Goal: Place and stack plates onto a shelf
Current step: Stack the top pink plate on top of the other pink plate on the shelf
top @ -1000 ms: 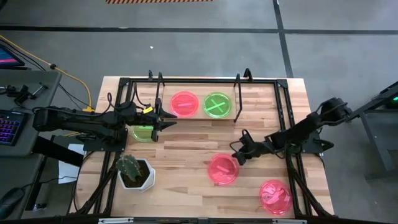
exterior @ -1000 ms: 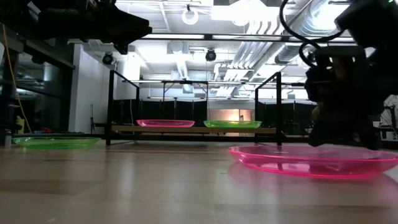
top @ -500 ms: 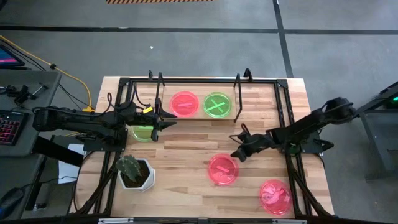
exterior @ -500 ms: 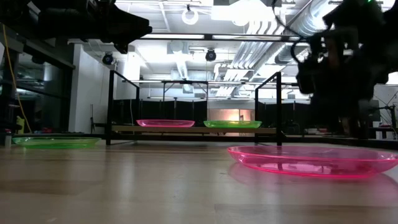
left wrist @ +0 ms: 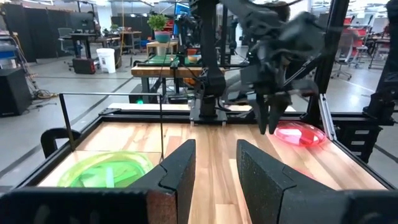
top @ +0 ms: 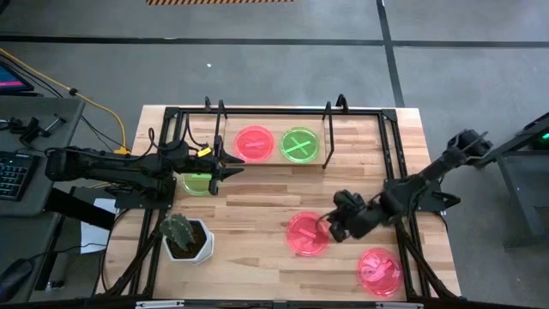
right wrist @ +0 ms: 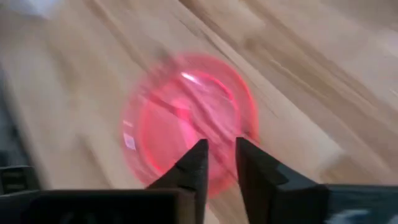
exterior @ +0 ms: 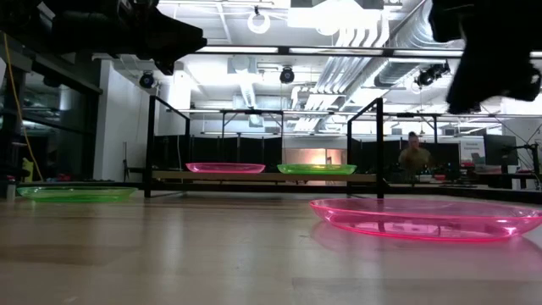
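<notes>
— While the right gripper point(top: 328, 228) hung over the table's middle, what lay under it?
— A pink plate point(top: 307, 233), just beside its tips; fingers a narrow gap apart, holding nothing.
— And around it?
— Another pink plate point(top: 379, 271) at five o'clock, a potted cactus point(top: 184, 236) at nine. On the shelf point(top: 330, 158) at twelve sat one pink plate point(top: 254, 142) and one green point(top: 299, 144).
— The left gripper point(top: 233, 166)?
— Slightly parted, empty — beside a green plate point(top: 196, 184).
</notes>
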Robot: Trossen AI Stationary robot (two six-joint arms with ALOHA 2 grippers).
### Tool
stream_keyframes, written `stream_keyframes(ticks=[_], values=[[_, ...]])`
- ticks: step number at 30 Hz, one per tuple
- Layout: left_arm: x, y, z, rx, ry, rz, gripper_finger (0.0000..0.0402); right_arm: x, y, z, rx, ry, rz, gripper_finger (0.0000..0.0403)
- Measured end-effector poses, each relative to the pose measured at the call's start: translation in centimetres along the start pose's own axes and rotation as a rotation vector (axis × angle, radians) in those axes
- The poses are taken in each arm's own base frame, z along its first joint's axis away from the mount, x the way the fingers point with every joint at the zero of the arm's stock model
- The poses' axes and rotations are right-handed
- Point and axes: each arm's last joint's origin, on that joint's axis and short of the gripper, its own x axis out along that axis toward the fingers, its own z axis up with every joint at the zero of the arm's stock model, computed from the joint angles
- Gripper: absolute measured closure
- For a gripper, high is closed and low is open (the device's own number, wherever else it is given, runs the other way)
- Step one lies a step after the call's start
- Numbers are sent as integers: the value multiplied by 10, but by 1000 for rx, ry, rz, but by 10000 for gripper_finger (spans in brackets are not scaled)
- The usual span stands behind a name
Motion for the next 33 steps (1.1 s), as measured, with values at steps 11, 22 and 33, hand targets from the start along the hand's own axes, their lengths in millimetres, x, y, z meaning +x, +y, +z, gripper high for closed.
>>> stream_keyframes(ticks=[11,22,33], values=[[0,0,0,-22,0,0,296,45,3,-49,144,213,-213,222],[0,0,1,4,-8,0,296,59,-3,-52,374,107,-106,210],[0,0,1,5,-8,0,296,72,-20,-61,563,68,28,216]])
